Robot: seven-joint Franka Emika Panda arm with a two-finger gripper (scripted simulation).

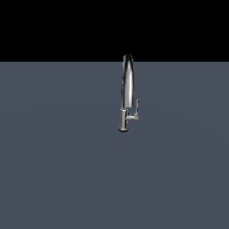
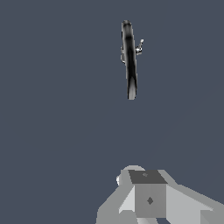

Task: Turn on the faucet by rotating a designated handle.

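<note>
My hand (image 2: 148,199) shows only in the wrist view, well apart from the faucet (image 1: 127,89); can't tell if fingers are apart or together. Faucet stands upright on the grey desk (image 1: 53,170). Handle (image 1: 135,109) sticks out at its lower body, exterior view's right. I need to approach low w/ fingers apart, aim at lever not spout, then rotate steadily.

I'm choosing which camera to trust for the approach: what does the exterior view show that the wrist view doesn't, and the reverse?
Only the exterior view shows the faucet side-on: arched spout, cylindrical base, and the handle sticking out toward the exterior view's right. No arm is in view there. Only the wrist view shows the gripper, well apart from the faucet; its fingers aren't clear. Both show faucet, handle and the grey floor.
</note>
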